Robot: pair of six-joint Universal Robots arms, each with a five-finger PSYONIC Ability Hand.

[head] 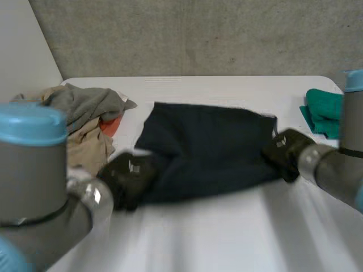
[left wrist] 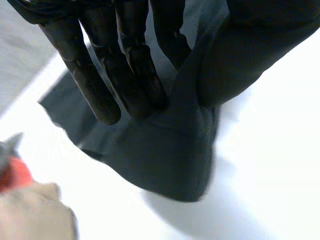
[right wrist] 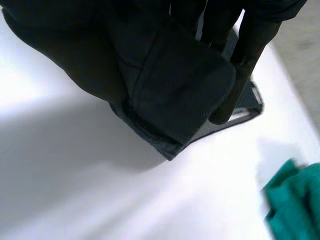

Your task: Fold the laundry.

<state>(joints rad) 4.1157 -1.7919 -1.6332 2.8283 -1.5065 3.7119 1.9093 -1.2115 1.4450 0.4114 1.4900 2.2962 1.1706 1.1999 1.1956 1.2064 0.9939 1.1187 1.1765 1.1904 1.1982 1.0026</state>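
A dark navy cloth [head: 207, 150] lies spread across the middle of the white table [head: 227, 238]. My left hand [head: 127, 178] grips its near left corner, and in the left wrist view the cloth [left wrist: 170, 150] is pinched between the fingers [left wrist: 105, 95] and the thumb. At the cloth's near right edge my right hand [head: 286, 150] holds on. The right wrist view has a folded bit of the cloth [right wrist: 180, 95] caught between the thumb and the fingers [right wrist: 245, 60], lifted a little above the table.
A heap of grey, beige and orange clothes [head: 85, 122] lies at the left of the table, close to my left arm. A teal cloth [head: 324, 110] sits at the right edge. The near half of the table is bare white.
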